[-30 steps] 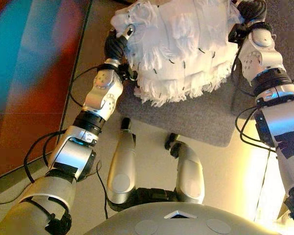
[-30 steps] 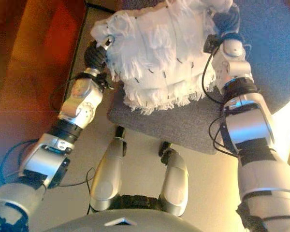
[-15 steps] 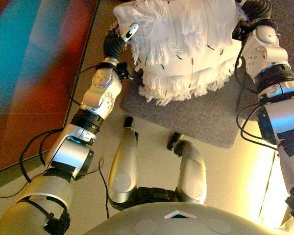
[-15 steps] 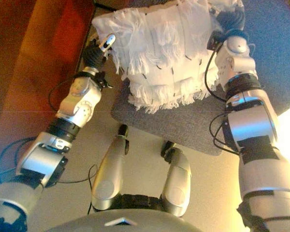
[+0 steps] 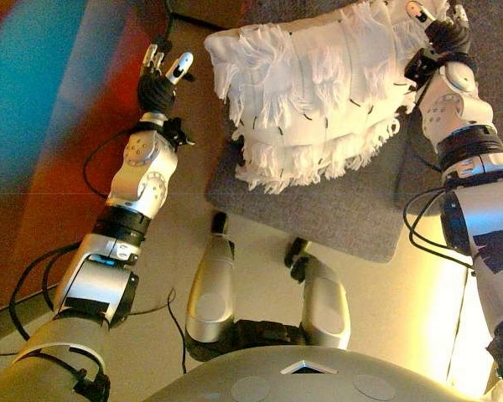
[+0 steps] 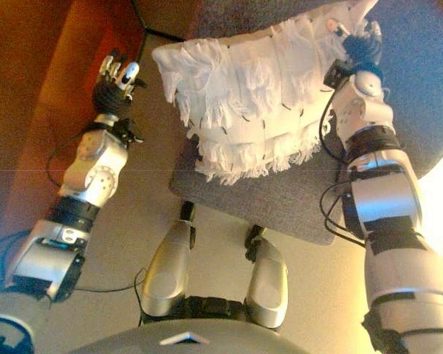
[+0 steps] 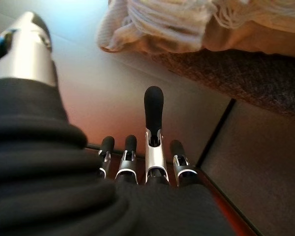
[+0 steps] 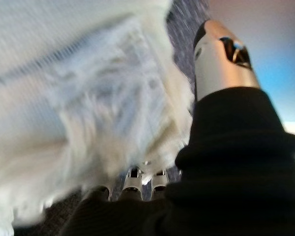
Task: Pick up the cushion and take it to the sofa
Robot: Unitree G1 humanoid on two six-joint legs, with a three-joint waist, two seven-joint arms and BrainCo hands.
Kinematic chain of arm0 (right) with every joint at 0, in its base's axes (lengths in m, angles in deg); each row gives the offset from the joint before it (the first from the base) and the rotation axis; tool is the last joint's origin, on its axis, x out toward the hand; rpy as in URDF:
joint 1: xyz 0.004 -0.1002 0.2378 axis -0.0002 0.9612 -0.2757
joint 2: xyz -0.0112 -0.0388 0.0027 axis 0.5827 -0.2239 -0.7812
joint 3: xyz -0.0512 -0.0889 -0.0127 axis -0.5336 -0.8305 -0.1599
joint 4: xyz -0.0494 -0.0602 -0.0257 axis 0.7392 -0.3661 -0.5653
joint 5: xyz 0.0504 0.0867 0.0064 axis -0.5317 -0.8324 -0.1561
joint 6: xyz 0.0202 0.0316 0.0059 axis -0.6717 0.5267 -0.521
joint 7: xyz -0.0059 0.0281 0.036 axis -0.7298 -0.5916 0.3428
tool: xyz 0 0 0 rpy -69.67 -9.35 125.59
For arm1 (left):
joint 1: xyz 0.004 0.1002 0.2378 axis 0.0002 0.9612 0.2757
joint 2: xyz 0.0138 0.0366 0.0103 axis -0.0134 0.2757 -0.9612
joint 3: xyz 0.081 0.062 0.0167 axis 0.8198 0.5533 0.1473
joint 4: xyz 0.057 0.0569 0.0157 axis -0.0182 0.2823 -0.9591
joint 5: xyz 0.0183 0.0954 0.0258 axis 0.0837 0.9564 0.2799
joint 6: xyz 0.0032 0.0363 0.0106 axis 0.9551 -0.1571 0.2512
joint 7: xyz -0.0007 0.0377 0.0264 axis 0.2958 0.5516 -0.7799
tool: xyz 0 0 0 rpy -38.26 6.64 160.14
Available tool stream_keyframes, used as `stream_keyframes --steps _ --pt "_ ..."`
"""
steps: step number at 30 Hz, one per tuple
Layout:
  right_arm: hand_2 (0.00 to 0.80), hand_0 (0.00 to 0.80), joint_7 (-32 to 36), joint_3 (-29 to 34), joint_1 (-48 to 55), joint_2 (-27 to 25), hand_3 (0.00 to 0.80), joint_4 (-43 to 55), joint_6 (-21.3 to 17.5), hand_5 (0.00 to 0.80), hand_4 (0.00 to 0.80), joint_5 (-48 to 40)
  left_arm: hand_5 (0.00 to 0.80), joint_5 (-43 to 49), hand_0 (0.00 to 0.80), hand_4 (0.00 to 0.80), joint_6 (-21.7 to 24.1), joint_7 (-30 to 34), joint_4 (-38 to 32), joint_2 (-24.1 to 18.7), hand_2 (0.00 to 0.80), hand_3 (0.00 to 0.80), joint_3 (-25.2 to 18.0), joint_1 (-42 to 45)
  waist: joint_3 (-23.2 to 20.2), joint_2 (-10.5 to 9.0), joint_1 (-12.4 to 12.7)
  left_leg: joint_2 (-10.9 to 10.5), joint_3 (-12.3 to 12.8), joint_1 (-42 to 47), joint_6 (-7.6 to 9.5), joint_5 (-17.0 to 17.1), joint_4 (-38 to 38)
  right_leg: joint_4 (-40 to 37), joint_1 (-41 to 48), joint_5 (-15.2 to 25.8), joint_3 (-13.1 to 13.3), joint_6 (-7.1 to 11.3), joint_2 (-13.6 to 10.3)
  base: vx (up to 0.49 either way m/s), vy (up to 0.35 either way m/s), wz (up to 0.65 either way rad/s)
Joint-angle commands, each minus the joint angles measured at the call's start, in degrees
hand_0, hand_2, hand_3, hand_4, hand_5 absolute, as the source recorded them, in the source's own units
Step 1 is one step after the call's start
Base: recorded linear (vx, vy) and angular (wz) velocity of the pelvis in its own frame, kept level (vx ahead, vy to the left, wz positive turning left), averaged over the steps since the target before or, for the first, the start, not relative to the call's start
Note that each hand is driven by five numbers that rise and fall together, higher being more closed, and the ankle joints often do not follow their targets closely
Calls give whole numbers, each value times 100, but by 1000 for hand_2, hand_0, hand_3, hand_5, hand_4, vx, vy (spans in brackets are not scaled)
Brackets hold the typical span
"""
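The white fringed cushion lies on the grey chair seat, not lifted. My left hand hangs apart to its left, fingers loose and empty; my right hand is at its far right corner, with its fingers spread open, not gripping it. I judge I'm at the releasing step: next I should draw the right hand away from the cushion too.

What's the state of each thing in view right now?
Cushion: lying on the chair seat, not lifted.
Left robot hand: open, apart from the cushion, holding nothing.
Right robot hand: at the cushion's edge; fingers open, not gripping it.
Chair: seat bearing the cushion.
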Motion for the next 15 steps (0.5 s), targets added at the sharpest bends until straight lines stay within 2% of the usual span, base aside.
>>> stream_keyframes --steps 1,7,11,15 --pt "0 0 -2 210 635 -598 0 497 -198 0 0 -315 0 78 0 0 450 211 -534 -30 0 0 -196 475 -722 81 51 32 355 456 -106 -69 -509 -399 374 -57 158 413 -56 174 -15 5" --pt "0 0 27 572 1101 -978 0 669 -127 0 0 -192 0 83 0 0 262 330 -822 -110 0 0 -424 1220 -1171 37 41 50 512 1032 -133 -13 -894 -960 984 50 106 389 77 212 -12 -3" --pt "0 0 81 758 1402 -1233 0 786 -29 0 0 87 0 -47 0 0 117 520 -969 -66 0 0 -509 1677 -1448 32 29 43 547 1304 -112 -19 -1013 -1058 1212 52 156 368 128 188 -15 -2" --pt "0 0 64 1034 1830 -1412 0 989 69 0 0 -70 0 -102 0 0 -11 839 -1099 -22 0 0 -563 2131 -1702 8 10 42 582 1547 -93 -81 -1026 -1108 1465 24 166 338 160 169 -25 -5"
